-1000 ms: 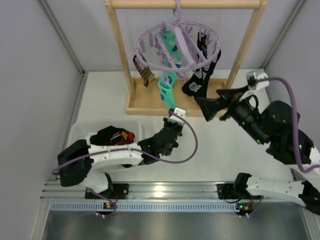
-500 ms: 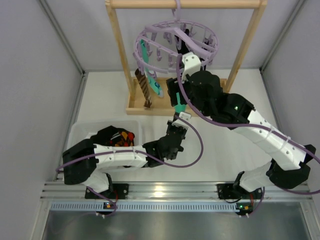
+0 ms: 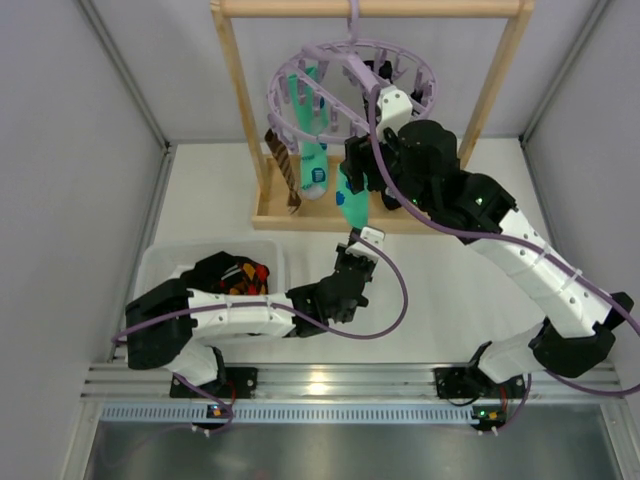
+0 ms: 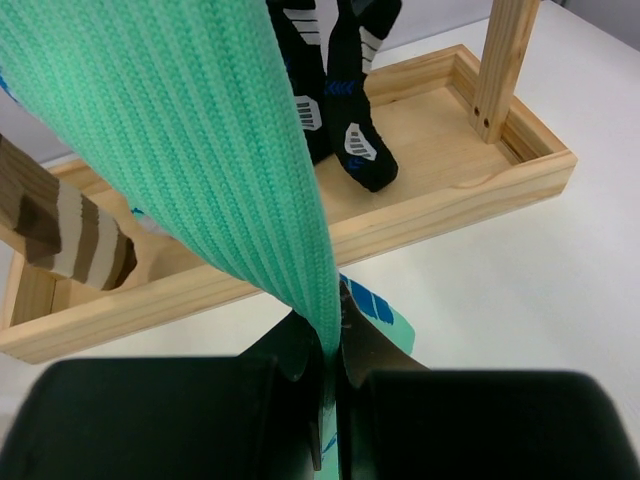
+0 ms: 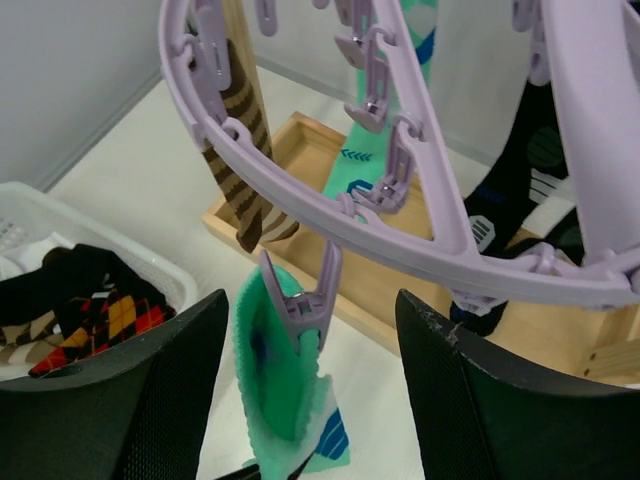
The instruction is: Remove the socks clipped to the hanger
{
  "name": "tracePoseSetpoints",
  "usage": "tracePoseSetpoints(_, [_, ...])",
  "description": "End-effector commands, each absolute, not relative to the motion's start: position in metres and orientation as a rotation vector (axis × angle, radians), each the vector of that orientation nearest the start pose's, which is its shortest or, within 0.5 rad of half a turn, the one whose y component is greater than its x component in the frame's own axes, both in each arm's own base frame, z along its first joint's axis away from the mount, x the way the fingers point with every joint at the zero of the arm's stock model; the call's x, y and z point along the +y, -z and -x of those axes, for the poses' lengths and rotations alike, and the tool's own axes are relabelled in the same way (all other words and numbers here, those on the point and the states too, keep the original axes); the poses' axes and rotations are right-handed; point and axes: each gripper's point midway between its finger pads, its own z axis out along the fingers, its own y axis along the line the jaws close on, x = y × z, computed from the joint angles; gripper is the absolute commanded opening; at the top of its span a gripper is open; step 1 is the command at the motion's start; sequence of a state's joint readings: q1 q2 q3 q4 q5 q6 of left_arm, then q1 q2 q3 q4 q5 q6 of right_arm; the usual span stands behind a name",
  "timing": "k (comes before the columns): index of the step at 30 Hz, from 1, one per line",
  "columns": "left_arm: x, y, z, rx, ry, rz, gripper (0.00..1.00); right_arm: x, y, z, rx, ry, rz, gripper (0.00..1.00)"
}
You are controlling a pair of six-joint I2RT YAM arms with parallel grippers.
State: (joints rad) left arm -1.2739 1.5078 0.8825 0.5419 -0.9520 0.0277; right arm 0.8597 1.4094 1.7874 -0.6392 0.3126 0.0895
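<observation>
The lilac hanger (image 3: 352,60) hangs from the wooden rack's top bar. A mint-green sock (image 3: 350,208) hangs from one clip (image 5: 300,312). My left gripper (image 3: 356,252) is shut on that sock's lower part (image 4: 250,170), pulled taut between the fingers. My right gripper (image 5: 310,305) is open, with its fingers on either side of that clip and not touching it; it shows in the top view (image 3: 354,172) too. A second mint sock (image 3: 311,150), a brown striped sock (image 3: 289,172) and black socks (image 4: 345,100) stay clipped.
The light wooden rack (image 3: 240,100) stands on a tray-like base (image 4: 430,215) at the back. A white bin (image 3: 160,262) at the left holds diamond-patterned socks (image 3: 238,272). Grey walls close in both sides.
My right arm swung in from the right and now brackets the clip over the mint sock. The hanger turned and its socks shifted. My left gripper kept its hold.
</observation>
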Motion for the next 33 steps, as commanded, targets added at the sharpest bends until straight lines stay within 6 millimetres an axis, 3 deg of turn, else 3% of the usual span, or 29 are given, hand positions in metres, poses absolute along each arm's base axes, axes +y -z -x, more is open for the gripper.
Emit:
tracePoseSetpoints(1, [-0.352,-0.248,-0.252,1.557,0.22,-0.303,0.0,0.292,-0.436,-0.31,1.689,-0.465,0.492,0.65])
tracePoseSetpoints(17, [-0.351,-0.262,-0.241,1.539,0.298,-0.298,0.0,0.302,-0.422,-0.325,1.686,-0.516,0.48,0.57])
tracePoseSetpoints(28, [-0.351,-0.252,-0.238,1.551,0.303,-0.316,0.0,0.303,-0.437,-0.328,1.621,-0.583,0.409,0.35])
tracePoseSetpoints(33, [-0.349,-0.247,-0.235,1.579,0.337,-0.293,0.0,0.3,-0.435,-0.329,1.622,-0.574,0.392,0.18])
